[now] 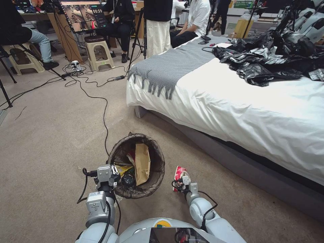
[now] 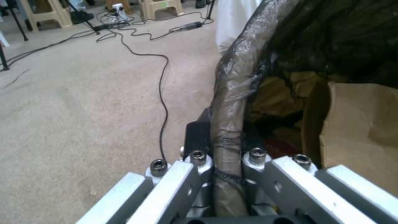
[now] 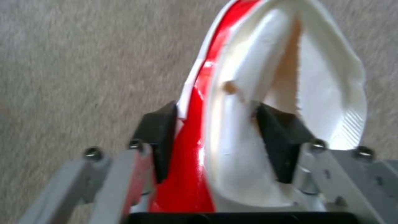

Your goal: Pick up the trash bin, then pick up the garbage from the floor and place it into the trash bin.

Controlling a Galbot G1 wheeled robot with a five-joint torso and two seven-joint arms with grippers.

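On the carpet beside the bed (image 1: 236, 111), trash bin (image 1: 155, 182) with dark bag over its rim, tan packet (image 1: 142, 163) and wrappers inside; left gripper (image 1: 114, 172) fingers (image 2: 197, 137) clamped on that rim; right gripper (image 1: 182, 182) fingers (image 3: 159, 130) closing on crushed red-and-white paper cup (image 1: 179, 172), just beside the bin

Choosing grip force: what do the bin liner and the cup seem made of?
Liner: thin glossy plastic film, by its wrinkles and sheen; left gripper pinches it over the bin rim. Cup: likely coated paper, glossy red outside, matte white inside, crushed with a torn edge, between the right gripper's closing fingers.
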